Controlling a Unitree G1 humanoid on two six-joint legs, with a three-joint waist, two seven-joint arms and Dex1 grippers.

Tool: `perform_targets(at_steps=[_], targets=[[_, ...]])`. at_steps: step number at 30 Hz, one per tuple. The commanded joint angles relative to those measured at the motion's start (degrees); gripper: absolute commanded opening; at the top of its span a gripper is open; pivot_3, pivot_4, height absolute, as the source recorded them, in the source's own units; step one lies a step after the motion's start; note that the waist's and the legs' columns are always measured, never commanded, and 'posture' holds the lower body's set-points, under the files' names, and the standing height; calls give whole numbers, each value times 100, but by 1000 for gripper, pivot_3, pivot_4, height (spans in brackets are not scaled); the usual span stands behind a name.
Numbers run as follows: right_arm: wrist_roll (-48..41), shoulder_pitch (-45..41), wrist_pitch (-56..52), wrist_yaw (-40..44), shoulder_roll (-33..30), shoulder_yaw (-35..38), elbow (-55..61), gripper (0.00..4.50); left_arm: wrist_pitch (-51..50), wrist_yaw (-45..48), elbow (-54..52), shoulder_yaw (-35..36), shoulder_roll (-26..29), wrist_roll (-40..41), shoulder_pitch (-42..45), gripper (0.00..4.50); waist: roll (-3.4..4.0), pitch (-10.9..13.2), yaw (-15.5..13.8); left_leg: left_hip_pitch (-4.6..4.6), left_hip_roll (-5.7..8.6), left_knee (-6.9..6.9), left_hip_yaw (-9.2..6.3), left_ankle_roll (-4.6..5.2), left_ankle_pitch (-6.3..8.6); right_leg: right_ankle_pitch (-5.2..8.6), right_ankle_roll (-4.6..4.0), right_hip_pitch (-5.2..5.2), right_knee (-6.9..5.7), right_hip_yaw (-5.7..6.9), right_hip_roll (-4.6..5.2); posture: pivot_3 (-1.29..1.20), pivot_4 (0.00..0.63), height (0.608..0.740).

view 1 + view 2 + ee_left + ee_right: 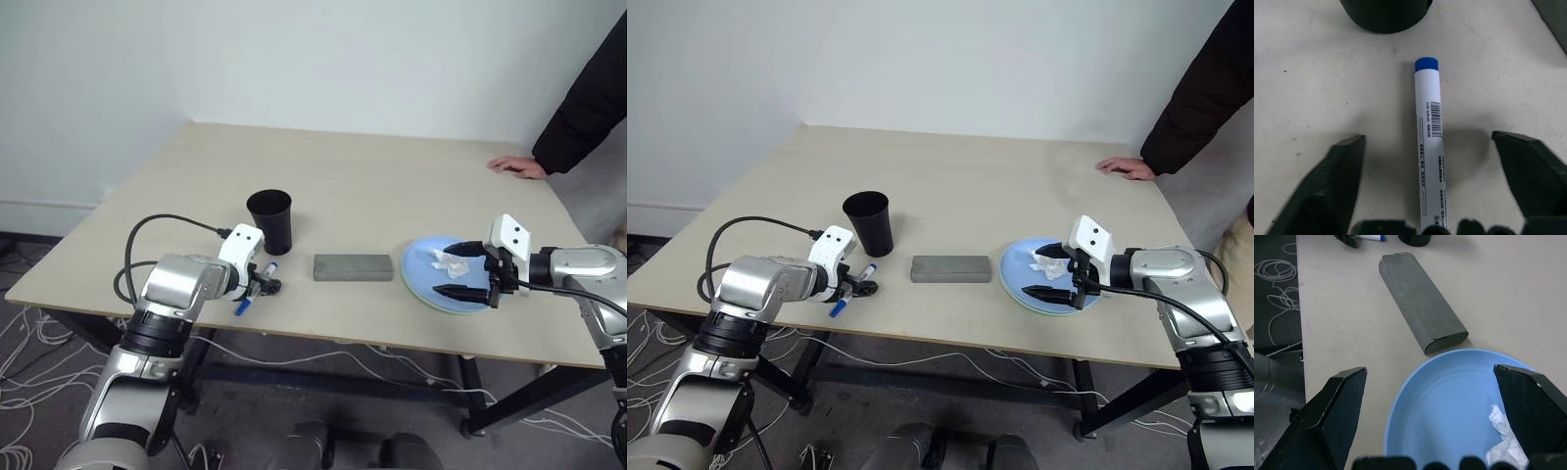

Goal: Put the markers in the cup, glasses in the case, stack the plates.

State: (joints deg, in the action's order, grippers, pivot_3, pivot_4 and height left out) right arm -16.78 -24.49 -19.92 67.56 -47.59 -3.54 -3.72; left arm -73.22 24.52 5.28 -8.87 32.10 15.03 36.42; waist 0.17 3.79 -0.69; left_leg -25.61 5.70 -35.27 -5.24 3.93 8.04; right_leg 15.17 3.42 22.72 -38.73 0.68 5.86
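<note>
- The left hand [1427,188] is low over the table [372,186], near the front edge. Its two black fingers [1327,191] are spread wide, one on each side of a marker, and they do not touch it.
- The marker [1429,142] is white with a blue cap and lies flat on the table. Its blue cap points away from the cup.
- The cup [270,220] is black and stands upright just behind the left hand.
- The case [353,266] is a flat grey box. It is closed and lies in the middle of the table, between the cup and the plates.
- The blue plate [1449,401] sits on top of a pale green plate [1011,285]; a thin green rim shows under it. They lie near the front edge, just beside the case.
- A crumpled white tissue [449,261] lies on the blue plate.
- The right hand [458,271] hangs over the blue plate. Its fingers are wide apart and hold nothing.
- A person's hand [517,166] rests on the far right corner of the table, with a dark sleeve [588,108] above it.
</note>
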Motion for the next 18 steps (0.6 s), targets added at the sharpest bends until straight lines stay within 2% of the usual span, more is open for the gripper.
perform_targets(at_steps=[1, 7, 9, 10, 18], targets=[[-23, -78, 24, -45, 1, 128, 146, 4500, 134, 74, 23, -73, 26, -102, 204, 2868, 0, 0, 0, 0, 0, 0, 0, 0, 0, 0, 0, 0, 0, 0, 0, 0, 0, 701], [-21, -95, 40, -42, -5, 134, 127, 4500, 208, 151, 121, -142, 23, -171, 151, 766, 0, 0, -1, 0, 0, 0, 0, 0, 0, 0, 0, -1, 0, 0, 1, 0, 0, 701], [-16, -105, 45, -45, -1, 128, 122, 4500, 211, 166, 114, -173, 27, -189, 111, 220, 1, -1, 0, 0, 0, 0, 1, 0, 0, 0, -1, -1, 0, 0, 1, 0, 0, 701], [-16, -108, 45, -44, 1, 128, 121, 4500, 213, 171, 107, -181, 28, -196, 95, 112, 1, -1, -1, 0, 0, 0, 1, 0, 0, 0, 0, -1, 0, 0, 2, 0, 0, 701], [-12, -135, 53, -37, 17, 108, 112, 4500, 783, 608, -151, -462, 200, -247, 83, 112, 1, -1, -3, 0, 1, 0, 1, 0, 0, 0, -1, -1, 0, 1, 2, 0, 0, 701]])
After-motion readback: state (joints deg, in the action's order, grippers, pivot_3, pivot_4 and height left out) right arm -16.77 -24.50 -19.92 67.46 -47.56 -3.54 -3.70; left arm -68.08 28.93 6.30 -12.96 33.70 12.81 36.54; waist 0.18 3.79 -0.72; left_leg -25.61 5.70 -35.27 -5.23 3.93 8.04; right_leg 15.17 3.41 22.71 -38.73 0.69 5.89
